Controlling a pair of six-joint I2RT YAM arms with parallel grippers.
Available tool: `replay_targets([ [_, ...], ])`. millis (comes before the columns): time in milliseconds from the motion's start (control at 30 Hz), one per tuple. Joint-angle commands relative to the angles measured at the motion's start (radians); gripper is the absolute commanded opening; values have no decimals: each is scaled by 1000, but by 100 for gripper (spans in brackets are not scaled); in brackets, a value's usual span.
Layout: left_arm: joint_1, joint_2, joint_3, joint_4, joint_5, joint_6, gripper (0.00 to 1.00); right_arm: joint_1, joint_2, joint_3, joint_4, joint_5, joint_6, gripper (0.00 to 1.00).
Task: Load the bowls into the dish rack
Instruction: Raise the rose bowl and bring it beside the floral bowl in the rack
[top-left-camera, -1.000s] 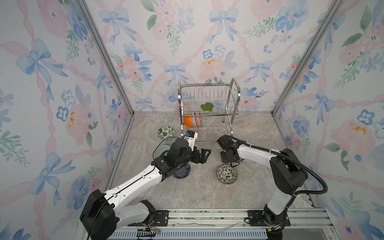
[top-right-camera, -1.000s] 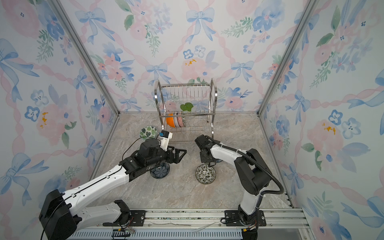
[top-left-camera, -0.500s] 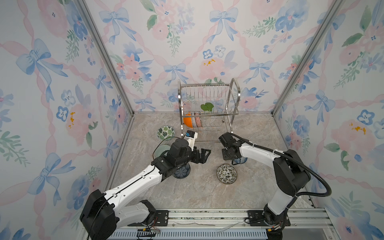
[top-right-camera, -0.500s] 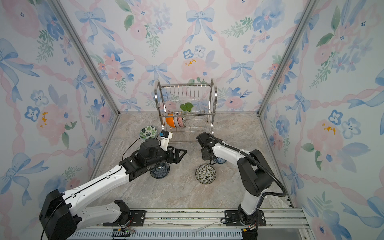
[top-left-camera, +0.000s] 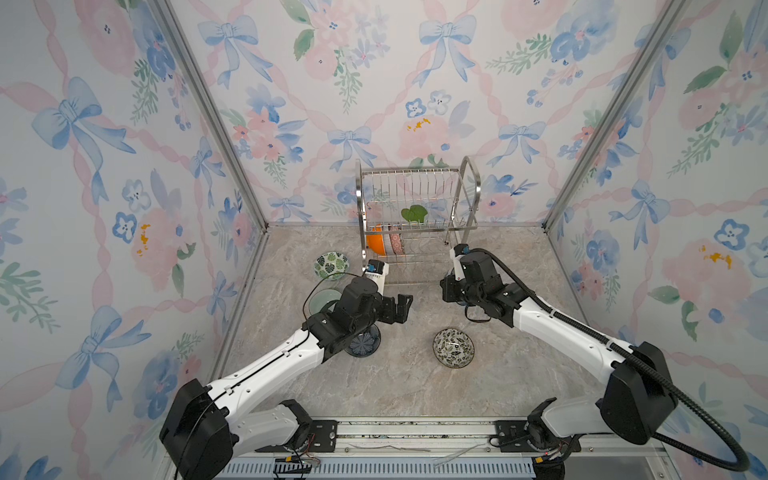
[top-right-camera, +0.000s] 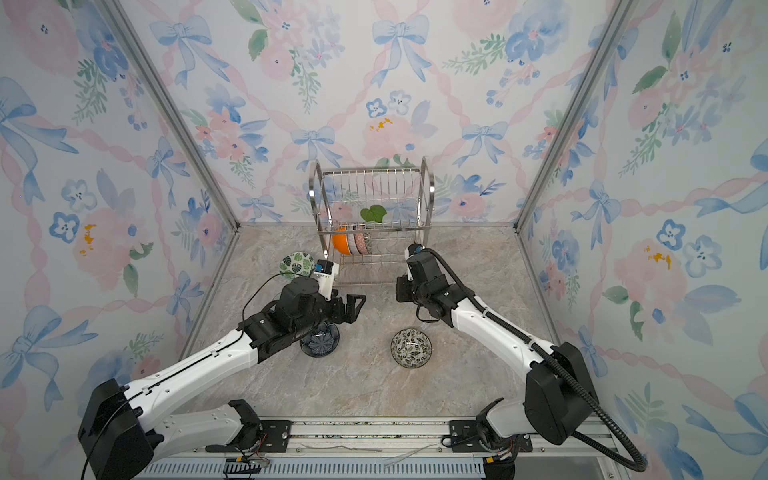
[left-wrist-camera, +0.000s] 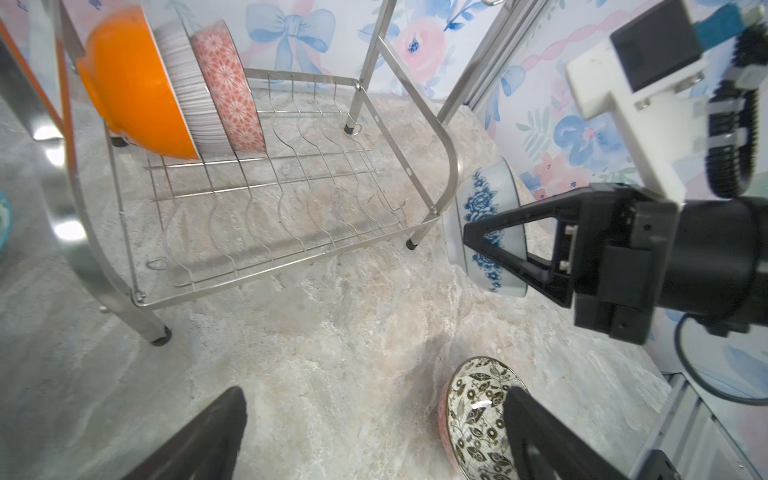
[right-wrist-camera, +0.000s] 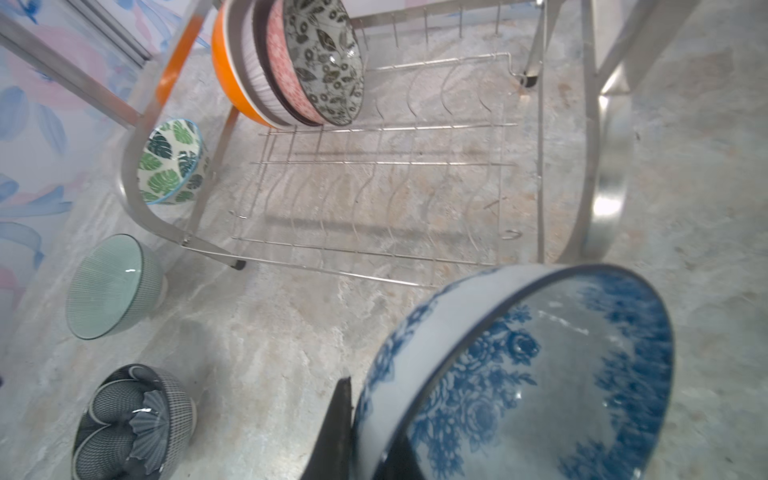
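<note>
The steel dish rack stands by the back wall. In its lower tier stand an orange bowl, a striped bowl and a black-white leaf bowl. My right gripper is shut on the rim of the tilted blue-white floral bowl, just off the rack's front right leg. My left gripper hangs open and holds nothing, in front of the rack. Beside one of its fingers lies another black-white leaf bowl.
On the floor left of the rack lie a green-leaf bowl, a pale green bowl and a dark blue flower bowl, the last partly under my left arm. Walls enclose three sides.
My right gripper has shut on the blue-white floral bowl's rim and tipped it up off the floor. The left arm has moved only slightly.
</note>
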Motion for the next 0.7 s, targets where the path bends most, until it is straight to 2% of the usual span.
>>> replay_targets([
  [0,-3,-34,-16,23,-82,76,98,8,11,-14,182,-76,2,0],
  [133,21,-37,-9,19,-1,90,98,7,51,-27,305,-127,24,0],
  [333,86,20,-2,28,120,29,98,8,95,-84,545,-187,28,0],
  [500,93,49,19,32,148,26,98,-6,135,-84,653,-200,4,0],
  [667,97,82,47,29,166,25,98,-51,227,-53,757,-252,62,0],
])
